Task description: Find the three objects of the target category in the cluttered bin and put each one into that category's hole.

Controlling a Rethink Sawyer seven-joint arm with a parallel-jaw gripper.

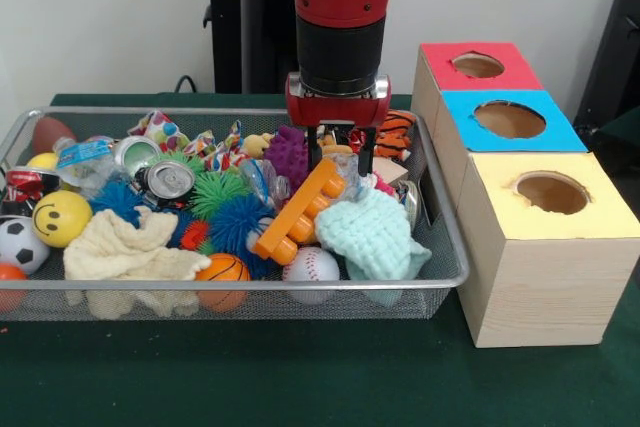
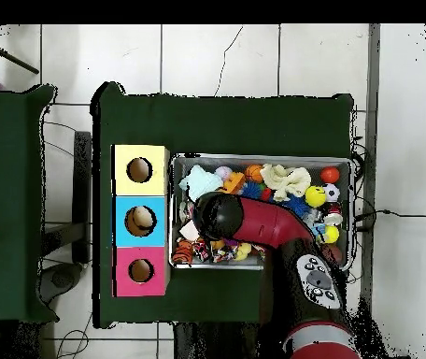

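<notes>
Gripper (image 1: 340, 160) vertical, lowered into wire bin (image 1: 445, 247), fingers apart astride upper end of orange toy block (image 1: 298, 211).

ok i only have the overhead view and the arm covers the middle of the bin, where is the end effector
observer: the front view shows the end effector low in the bin, right at the upper end of a tilted orange block
operator: whats beside it
observer: a purple spiky toy sits right against it, on the side away from the boxes
</notes>
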